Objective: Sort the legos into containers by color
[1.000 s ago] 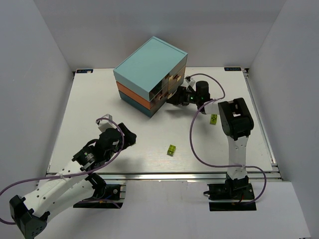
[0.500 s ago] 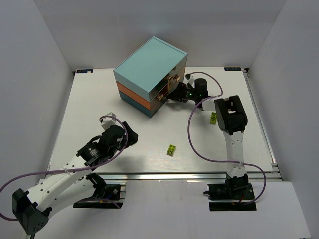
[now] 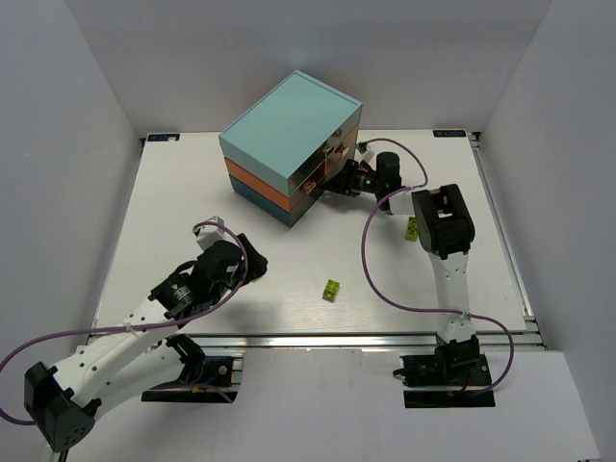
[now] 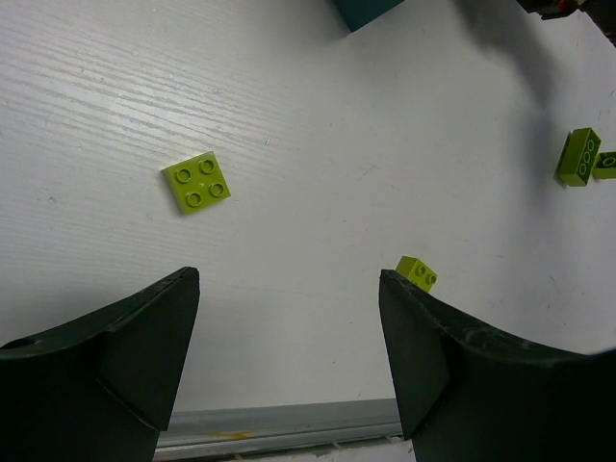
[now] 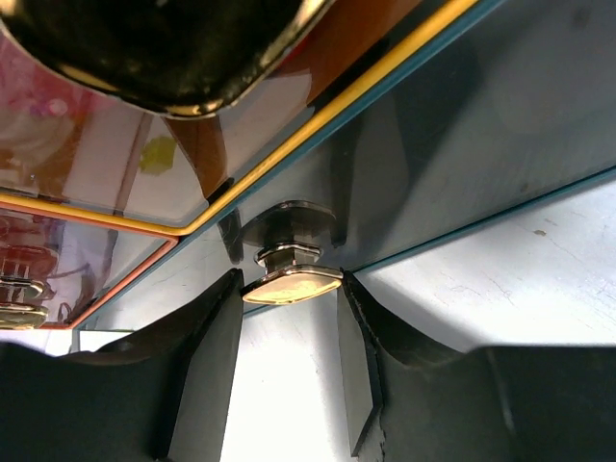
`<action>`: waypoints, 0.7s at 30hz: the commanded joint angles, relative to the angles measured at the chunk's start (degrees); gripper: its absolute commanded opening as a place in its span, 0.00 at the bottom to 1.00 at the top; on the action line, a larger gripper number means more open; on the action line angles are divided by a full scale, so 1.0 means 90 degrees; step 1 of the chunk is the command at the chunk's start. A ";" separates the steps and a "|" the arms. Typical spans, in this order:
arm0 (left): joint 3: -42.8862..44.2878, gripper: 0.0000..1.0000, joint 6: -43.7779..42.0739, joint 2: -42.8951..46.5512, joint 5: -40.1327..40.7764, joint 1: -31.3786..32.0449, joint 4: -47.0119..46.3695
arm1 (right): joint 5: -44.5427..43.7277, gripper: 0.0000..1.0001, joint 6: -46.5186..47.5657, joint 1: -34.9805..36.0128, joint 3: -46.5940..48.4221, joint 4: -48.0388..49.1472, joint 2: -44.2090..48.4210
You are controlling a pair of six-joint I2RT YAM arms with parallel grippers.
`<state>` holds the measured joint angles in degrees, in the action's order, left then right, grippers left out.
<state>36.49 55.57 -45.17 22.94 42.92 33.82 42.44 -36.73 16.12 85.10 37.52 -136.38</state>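
The containers are drawers of one chest [image 3: 284,125] with light teal, orange and dark teal layers, standing at the back of the table. My right gripper [image 3: 334,186] is pressed against the chest's front. In the right wrist view my right gripper [image 5: 289,281] is shut on the brass knob [image 5: 292,286] of the dark teal bottom drawer, both fingers touching its sides. Yellow-green legos lie loose: one [image 3: 331,289] mid-table and one [image 3: 412,228] beside the right arm. My left gripper [image 4: 287,279] hangs open and empty over the front of the table, with a flat yellow-green lego [image 4: 197,182] ahead of it.
A small yellow-green lego [image 4: 417,272] lies just past my left gripper's right finger, and two more [image 4: 577,156] lie further right. The table's metal front rail [image 4: 289,423] runs right below the left gripper. White walls enclose the table on three sides.
The right gripper moved in against the chest front and closed its fingers onto the bottom drawer's knob. The left arm shifted slightly forward and stays open.
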 commanded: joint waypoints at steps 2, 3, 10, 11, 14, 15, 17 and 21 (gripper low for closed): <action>0.0281 0.85 0.0036 -0.0079 -0.0078 -0.0013 -0.0135 | -0.0028 0.24 0.0175 -0.0033 0.0047 0.0635 -0.0043; 0.0272 0.85 0.0027 -0.0098 -0.0078 -0.0013 -0.0164 | 0.0001 0.21 0.0175 -0.0033 -0.0108 0.0742 0.0025; 0.0203 0.85 0.0095 -0.0342 -0.0097 -0.0013 -0.0243 | 0.0167 0.20 0.0496 -0.0297 -0.1114 0.0861 0.0855; 0.0203 0.86 0.0105 -0.0381 -0.0098 -0.0013 -0.0252 | 0.0197 0.19 0.0575 -0.0374 -0.1444 0.0822 0.0953; 0.0184 0.87 0.0095 -0.0557 -0.0127 -0.0071 -0.0252 | 0.0304 0.19 0.0790 -0.0521 -0.2091 0.0646 0.1382; 0.0213 0.90 0.0056 -0.0654 -0.0127 -0.0071 -0.0243 | 0.0305 0.20 0.0945 -0.0541 -0.2266 0.0607 0.1635; 0.0242 0.93 0.0046 -0.0762 -0.0010 -0.0071 -0.0175 | 0.0285 0.22 0.1141 -0.0629 -0.2695 0.0471 0.1967; 0.0398 0.98 0.0075 -0.1113 0.0146 -0.0071 0.0060 | 0.0324 0.44 0.1502 -0.0668 -0.3030 0.0266 0.2291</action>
<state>37.54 56.01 -54.15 22.52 42.48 33.10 42.04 -29.54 9.52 59.09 40.18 -119.24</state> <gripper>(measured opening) 0.976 0.445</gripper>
